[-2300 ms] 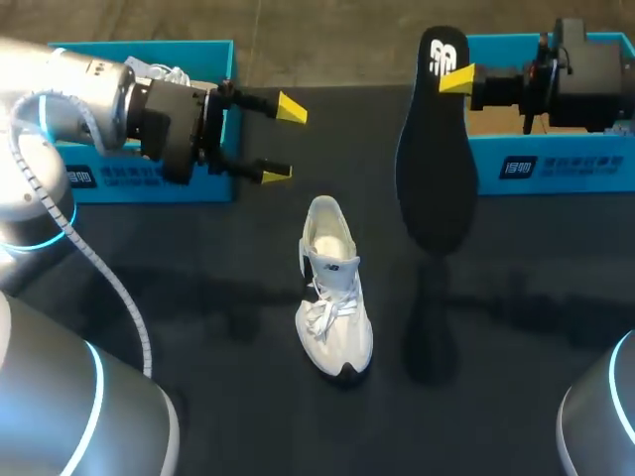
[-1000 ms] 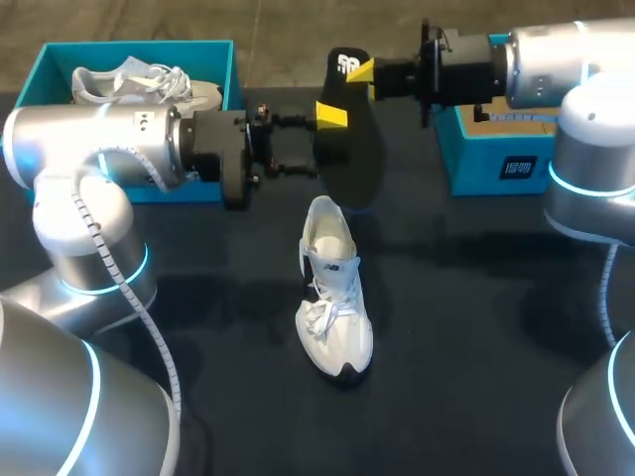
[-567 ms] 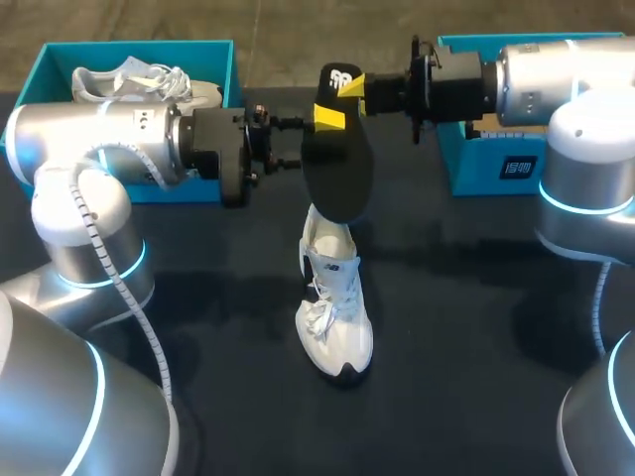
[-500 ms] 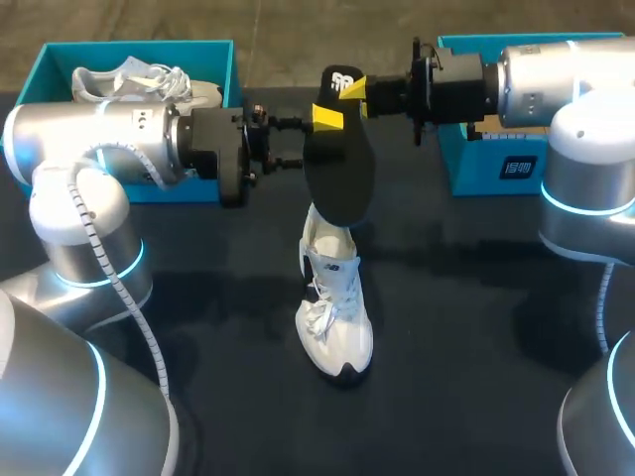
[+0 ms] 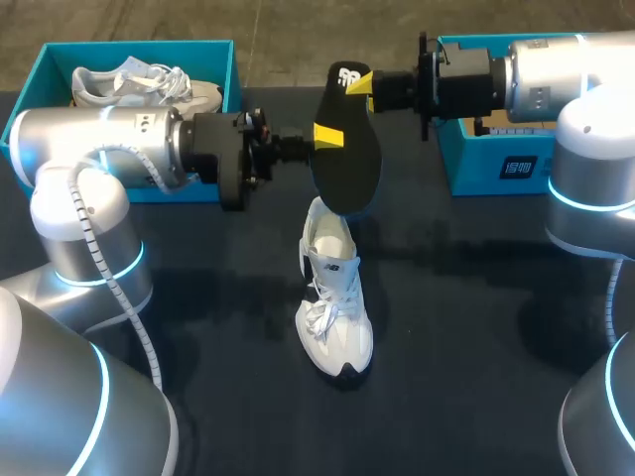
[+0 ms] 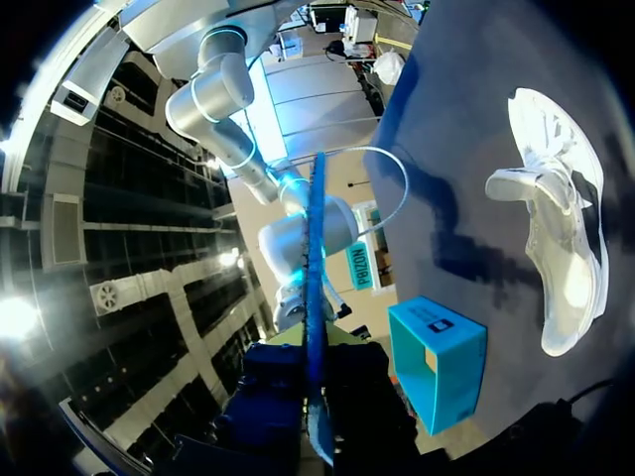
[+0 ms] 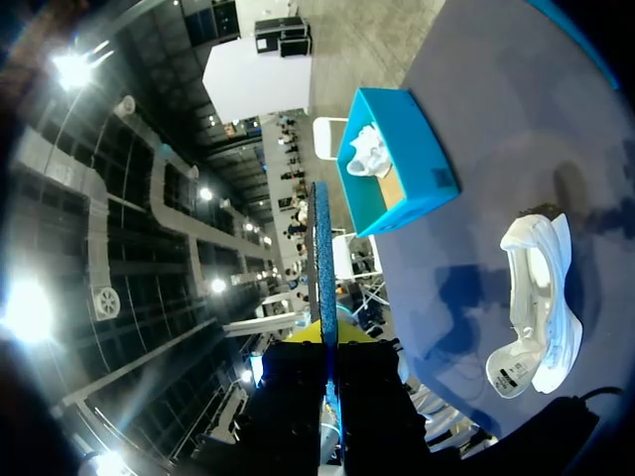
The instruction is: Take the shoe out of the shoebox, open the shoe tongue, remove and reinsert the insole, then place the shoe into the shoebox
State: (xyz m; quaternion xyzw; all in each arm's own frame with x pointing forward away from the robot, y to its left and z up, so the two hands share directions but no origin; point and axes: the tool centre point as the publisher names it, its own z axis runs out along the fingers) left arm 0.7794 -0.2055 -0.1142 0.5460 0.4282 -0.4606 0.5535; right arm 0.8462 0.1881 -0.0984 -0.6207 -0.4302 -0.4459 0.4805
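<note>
The black insole hangs in the air over the far middle of the table, pinched from both sides. The left gripper is clamped on its left edge partway down. The right gripper is clamped near its top end.

The head view alone shows the insole's broad black face with a white mark at the top. Its lower end overlaps the heel of the white shoe; whether they touch I cannot tell. That shoe stands upright mid-table, heel far, toe near.

In the left wrist view the insole appears edge-on as a thin blue strip between the fingers of the left gripper. The shoe lies off to one side on the dark cloth. The right shoebox sits ahead, its brown inside showing.

The right wrist view also shows the insole as a thin strip, held by the right gripper. Beyond it lies the left shoebox with a second white shoe inside. The shoe on the table shows its open mouth here.

Count: one insole, two white shoes, two teal shoeboxes (far left, far right), two grippers.
</note>
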